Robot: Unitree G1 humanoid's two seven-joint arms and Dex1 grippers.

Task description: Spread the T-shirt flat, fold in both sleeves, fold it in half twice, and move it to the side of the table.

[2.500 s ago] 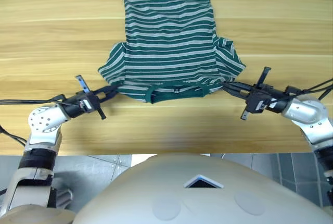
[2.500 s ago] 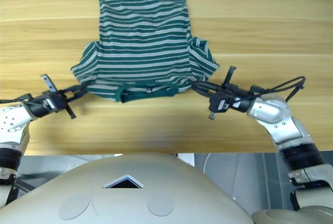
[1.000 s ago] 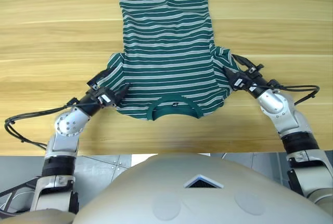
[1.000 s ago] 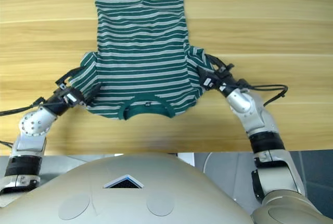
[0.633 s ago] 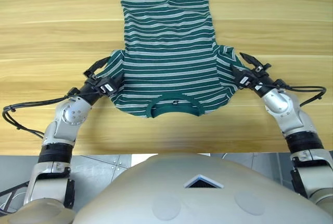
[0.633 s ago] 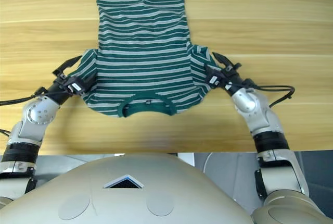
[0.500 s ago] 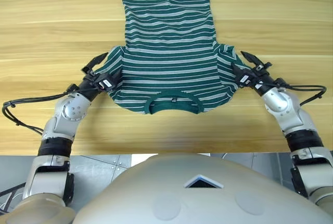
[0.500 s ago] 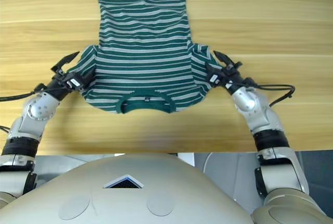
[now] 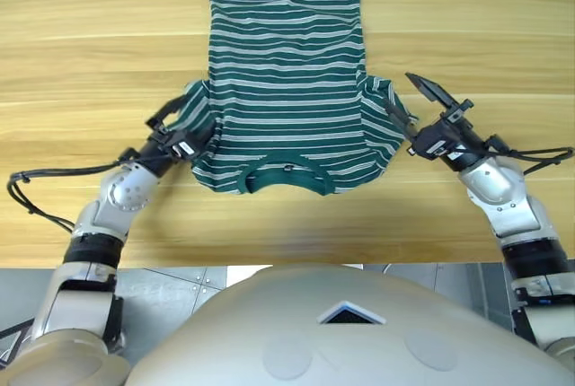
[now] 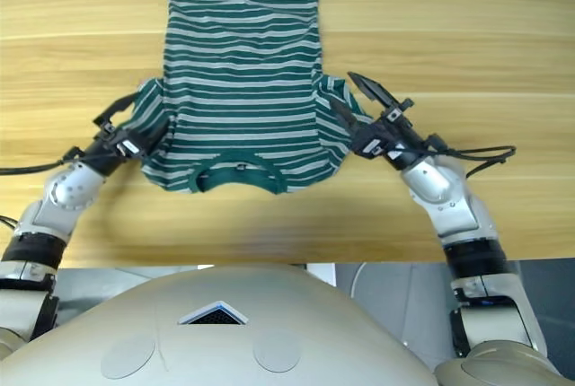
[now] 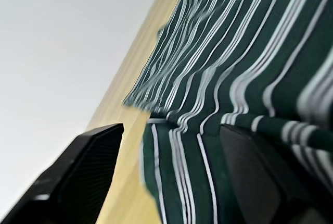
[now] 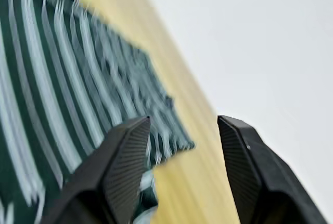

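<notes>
From the head cameras, the striped T-shirt (image 9: 287, 72) lies face up on the wooden table (image 9: 90, 36), in the upper middle of the frame. Its hem is toward the top and its collar (image 9: 289, 175) is at lower centre, close to the table's near edge. The body is mostly flat with a few ripples, and both sleeves are bunched against its sides.

My left gripper (image 9: 187, 121) sits at centre left of the frame, right at the left sleeve (image 9: 199, 109). Its fingers are spread, one above the sleeve's edge and one lower down by the shoulder.

My right gripper (image 9: 402, 92) is at centre right, beside the right sleeve (image 9: 382, 108). Its fingers are wide apart: one sticks up free over bare wood, the other runs along the sleeve cloth.

In the left wrist camera, my two dark fingers (image 11: 78, 172) stand well apart. Striped cloth lies between them and drapes across the farther one, but nothing is pinched. A strip of table runs alongside the cloth's edge.

In the right wrist camera, my fingers (image 12: 125, 166) are parted too. The blurred edge of the shirt and bare wood show in the gap between them.
</notes>
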